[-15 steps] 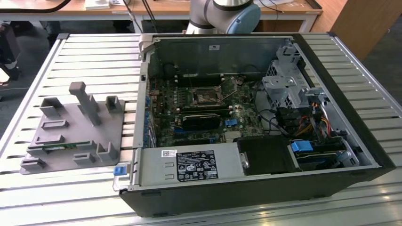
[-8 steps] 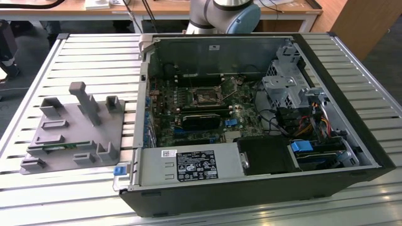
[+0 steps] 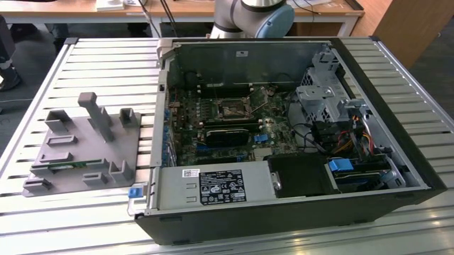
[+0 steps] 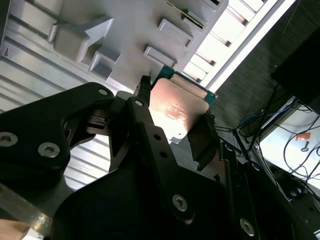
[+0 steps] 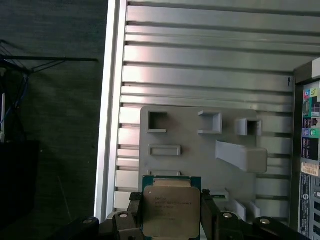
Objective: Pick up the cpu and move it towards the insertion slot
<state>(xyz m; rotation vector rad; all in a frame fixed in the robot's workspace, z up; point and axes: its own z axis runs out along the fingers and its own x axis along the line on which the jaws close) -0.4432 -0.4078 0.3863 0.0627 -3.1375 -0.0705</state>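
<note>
I have the cpu [image 5: 171, 210] pinched between my jaws, which are closed to just its width. In the first wrist view a black finger [image 5: 133, 216] presses on one edge and its twin on the opposite edge, so the chip sits flat and square between them, its metal top and green rim in plain sight. It hangs in the air, clear of the gray holder [image 5: 200, 150], which lies below me on the slatted table [image 5: 200, 65]. By my reckoning the pick is done and the chip is mine to carry. What matters now is where the insertion slot [image 3: 233, 110] lies from here. In the exterior view it is the square framed socket on the motherboard [image 3: 212, 133], deep inside the open computer case [image 3: 397, 159]. That puts it well apart from the holder, toward the exterior view's right, with the case's near wall standing between the two. So the slot is off to the side of my jaws and lower down, past that wall, not beneath them. The chip is nearly square, so it has no long axis to speak of. I judge that the thing to watch is how its edges line up with the socket's frame, and I cannot tell that from these views.
</note>
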